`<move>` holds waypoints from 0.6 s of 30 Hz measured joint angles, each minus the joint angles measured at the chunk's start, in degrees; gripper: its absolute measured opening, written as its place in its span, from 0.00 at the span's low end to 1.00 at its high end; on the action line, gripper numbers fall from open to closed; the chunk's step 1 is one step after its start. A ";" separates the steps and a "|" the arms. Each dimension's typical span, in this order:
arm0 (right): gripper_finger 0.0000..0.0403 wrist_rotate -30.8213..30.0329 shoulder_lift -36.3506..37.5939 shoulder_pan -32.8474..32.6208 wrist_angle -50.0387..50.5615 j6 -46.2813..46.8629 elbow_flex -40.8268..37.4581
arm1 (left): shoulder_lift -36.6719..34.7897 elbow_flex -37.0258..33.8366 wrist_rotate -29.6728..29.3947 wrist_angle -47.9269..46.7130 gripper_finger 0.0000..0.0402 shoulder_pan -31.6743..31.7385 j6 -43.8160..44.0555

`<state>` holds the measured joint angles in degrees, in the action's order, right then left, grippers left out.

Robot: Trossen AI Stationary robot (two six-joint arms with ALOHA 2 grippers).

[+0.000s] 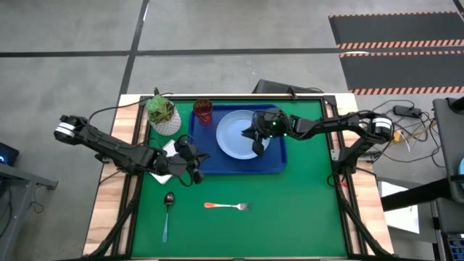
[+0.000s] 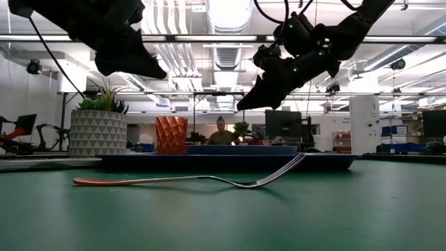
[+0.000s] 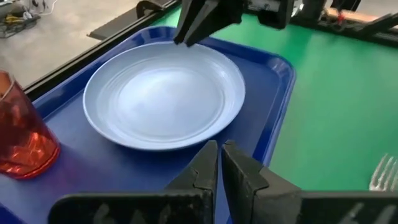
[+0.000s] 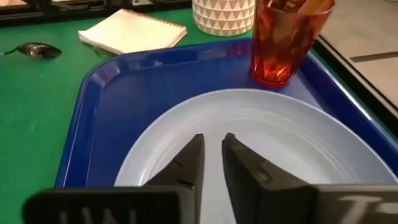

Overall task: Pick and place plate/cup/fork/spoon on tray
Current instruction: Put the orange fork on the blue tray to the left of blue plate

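Plate (image 1: 233, 135) and cup (image 1: 203, 111) sit on the tray (image 1: 205, 164).

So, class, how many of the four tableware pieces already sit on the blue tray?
2: the plate in the tray's middle and the cup in its corner nearest the plant. Fork and spoon lie on the mat.

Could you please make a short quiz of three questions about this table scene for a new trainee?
1. True or false: the plate lies on the tray.
2. Which task things lie on the green mat now? A) cup and plate B) fork and spoon C) fork only
3. Fill in: the right gripper hangs above the ____.

Key:
1. True; the cup stands there too.
2. B: the fork and the spoon.
3. plate. The left gripper, shut, waits by the tray's edge.
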<state>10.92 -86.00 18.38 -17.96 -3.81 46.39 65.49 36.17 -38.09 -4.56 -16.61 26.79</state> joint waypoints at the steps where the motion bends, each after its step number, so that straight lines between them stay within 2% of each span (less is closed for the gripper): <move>1: 0.08 0.01 -0.01 -0.01 0.05 -0.34 0.00 | 0.00 -0.03 -0.02 0.04 0.01 0.01 0.00; 4: 0.03 0.02 -0.13 -0.01 0.14 -0.70 0.00 | -0.02 -0.03 -0.08 0.16 0.01 0.04 0.27; 10: 0.02 0.02 -0.13 -0.03 3.17 3.61 -0.02 | 2.11 -0.05 -1.55 0.64 0.01 -0.08 7.98; 15: 0.02 0.02 0.13 -0.02 8.12 4.59 0.29 | 8.04 0.01 -1.58 8.02 0.01 -0.14 8.89; 18: 0.02 0.00 1.64 -0.25 14.60 6.20 2.88 | 11.27 0.35 -1.49 14.60 0.01 -0.16 8.88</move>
<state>10.92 -84.35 18.14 -3.36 2.39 49.28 76.77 36.52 -39.58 10.03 -16.78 35.67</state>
